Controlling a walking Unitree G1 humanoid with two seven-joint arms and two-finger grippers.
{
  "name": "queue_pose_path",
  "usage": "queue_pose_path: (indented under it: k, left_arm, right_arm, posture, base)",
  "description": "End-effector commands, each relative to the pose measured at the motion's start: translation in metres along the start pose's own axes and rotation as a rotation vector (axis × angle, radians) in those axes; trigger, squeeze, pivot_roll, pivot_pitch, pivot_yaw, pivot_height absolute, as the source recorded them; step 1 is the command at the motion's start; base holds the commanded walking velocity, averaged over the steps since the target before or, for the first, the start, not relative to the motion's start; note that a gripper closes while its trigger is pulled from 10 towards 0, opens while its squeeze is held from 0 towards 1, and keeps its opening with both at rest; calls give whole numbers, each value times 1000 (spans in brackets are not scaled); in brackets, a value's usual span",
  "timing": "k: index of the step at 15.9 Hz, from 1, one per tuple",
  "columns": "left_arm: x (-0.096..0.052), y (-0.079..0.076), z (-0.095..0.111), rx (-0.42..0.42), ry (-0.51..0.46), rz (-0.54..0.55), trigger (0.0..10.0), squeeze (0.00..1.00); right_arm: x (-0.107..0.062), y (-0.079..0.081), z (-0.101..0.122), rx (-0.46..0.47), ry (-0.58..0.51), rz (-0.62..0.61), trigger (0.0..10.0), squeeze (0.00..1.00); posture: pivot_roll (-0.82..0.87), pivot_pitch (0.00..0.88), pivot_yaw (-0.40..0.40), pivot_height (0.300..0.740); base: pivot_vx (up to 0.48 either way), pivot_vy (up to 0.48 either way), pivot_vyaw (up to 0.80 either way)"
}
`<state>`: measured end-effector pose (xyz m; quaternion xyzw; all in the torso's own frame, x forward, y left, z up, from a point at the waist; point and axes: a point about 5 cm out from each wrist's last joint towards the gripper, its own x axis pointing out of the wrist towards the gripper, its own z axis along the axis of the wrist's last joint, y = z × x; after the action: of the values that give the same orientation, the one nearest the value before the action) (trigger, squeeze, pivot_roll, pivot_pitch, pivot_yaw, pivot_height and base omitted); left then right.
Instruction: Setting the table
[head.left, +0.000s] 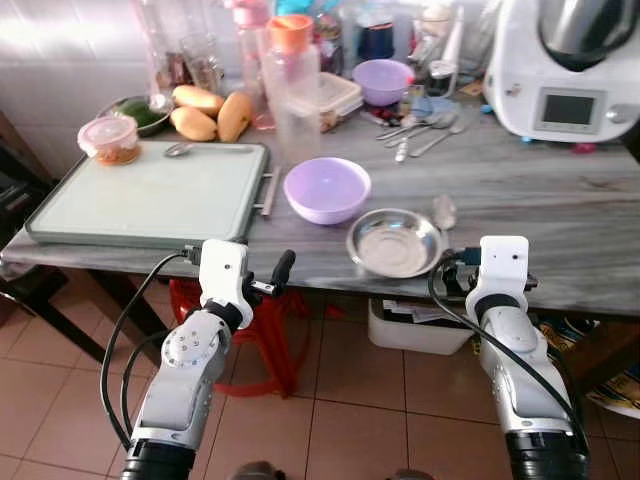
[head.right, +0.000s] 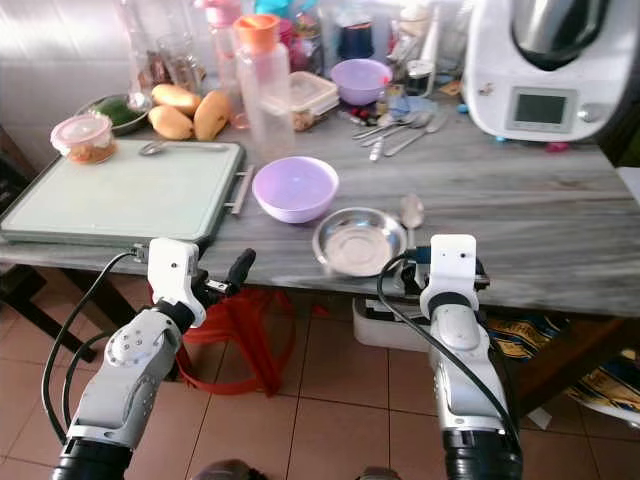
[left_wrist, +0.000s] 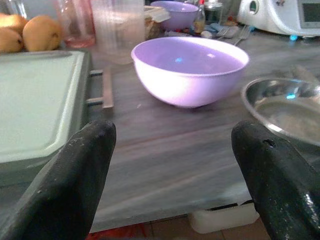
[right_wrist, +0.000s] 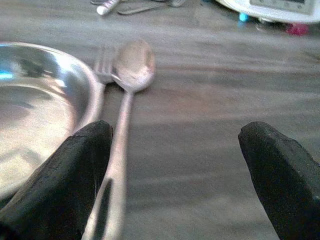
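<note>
A lilac bowl (head.left: 327, 189) stands on the grey table (head.left: 560, 220) near its front edge. Right of it sits a shallow steel dish (head.left: 394, 241), with a spoon (right_wrist: 131, 70) and a fork (right_wrist: 102, 67) lying side by side against its right rim. My left gripper (left_wrist: 172, 170) is open at the table's front edge, pointing at the lilac bowl (left_wrist: 189, 67) and holding nothing. At the same edge, just right of the dish (right_wrist: 35, 95), my right gripper (right_wrist: 175, 165) is also open, with the spoon's handle close to one finger.
A pale green tray (head.left: 150, 195) lies at the left. Behind are mangoes (head.left: 205, 112), an orange-capped bottle (head.left: 293, 90), a second lilac bowl (head.left: 382, 80), loose cutlery (head.left: 420, 130) and a white kitchen machine (head.left: 565, 65). A red stool (head.left: 265, 330) and white box (head.left: 415, 325) sit under the table.
</note>
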<state>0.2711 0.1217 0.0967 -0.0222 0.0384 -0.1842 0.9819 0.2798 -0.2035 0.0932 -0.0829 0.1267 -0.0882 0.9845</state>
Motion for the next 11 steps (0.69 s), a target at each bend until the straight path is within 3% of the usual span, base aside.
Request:
queue_pose_path:
  k: [1, 11]
  left_arm:
    - [-2, 2, 2, 17, 3, 3, 10000, 0]
    - [-6, 3, 5, 27, 5, 4, 10000, 0]
  right_arm:
    - [4, -1, 1, -2, 18, 8, 10000, 0]
    - [18, -3, 11, 12, -23, 6, 10000, 0]
  posture:
    - [-11, 1, 63, 740]
    - [1, 15, 68, 740]
  base:
    - [0, 0, 0]
    - [0, 0, 0]
